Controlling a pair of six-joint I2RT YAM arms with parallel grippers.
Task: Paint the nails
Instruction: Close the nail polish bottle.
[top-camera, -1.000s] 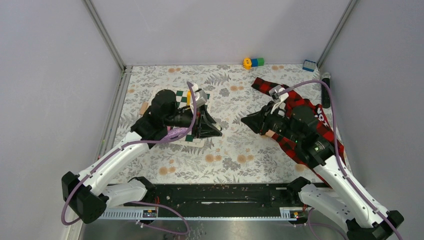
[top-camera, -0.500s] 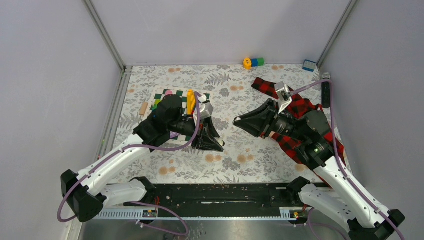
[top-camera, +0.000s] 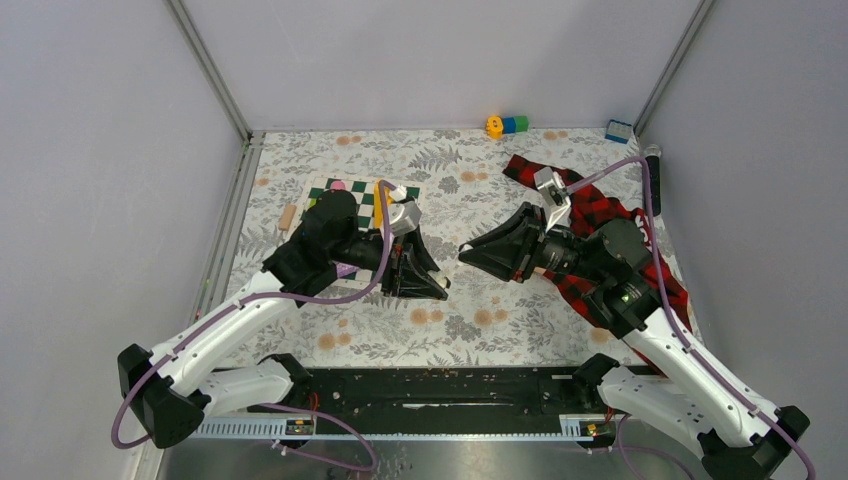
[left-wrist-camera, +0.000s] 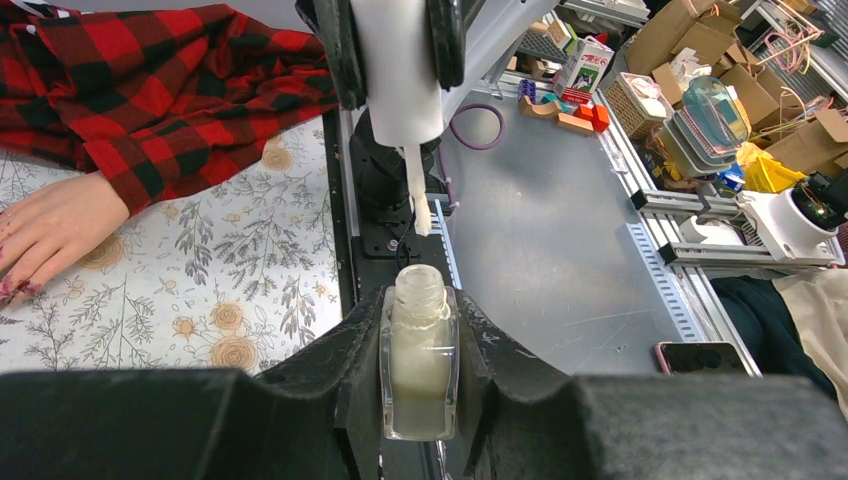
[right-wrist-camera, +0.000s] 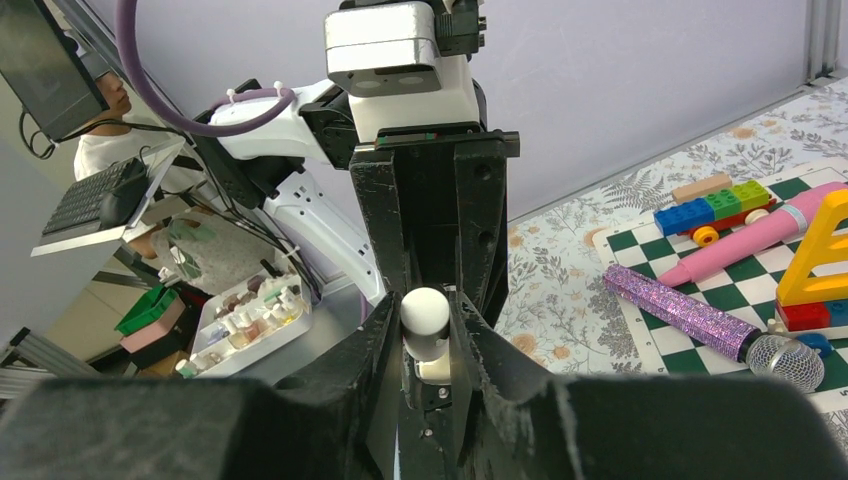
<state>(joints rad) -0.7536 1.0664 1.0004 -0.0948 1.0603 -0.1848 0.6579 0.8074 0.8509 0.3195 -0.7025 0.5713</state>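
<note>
Grey walls box in the table (top-camera: 470, 322) with its floral cloth, and I have both arms meeting over the middle of it. My left gripper (top-camera: 424, 276) is clamped on a small polish bottle (left-wrist-camera: 418, 372), jaws pressed against its two flat sides. It stands upright with the neck open, so nothing should spill and the mouth faces the other arm. My right gripper (top-camera: 472, 250) is pinched on the white cap (right-wrist-camera: 424, 312). The brush (left-wrist-camera: 419, 196) hangs from the cap, tip down, just above the bottle's mouth and not in it. That line-up suits either dipping or lifting away; I cannot say which from here.

The nails (left-wrist-camera: 12, 288) are at the fingertips of the dummy hand (left-wrist-camera: 52, 226). It lies flat on the cloth on the right side of the table, its plaid sleeve (left-wrist-camera: 150, 92) trailing toward the far right. They look smeared reddish, though too small for me to judge coverage. From overhead my right arm hides the hand almost entirely.

The checkerboard mat (top-camera: 362, 197) with its toys sits on the left, behind my left arm, well apart from the work.

My next move, I reckon, needs a loaded brush carried right to those fingertips without dripping on the cloth.
</note>
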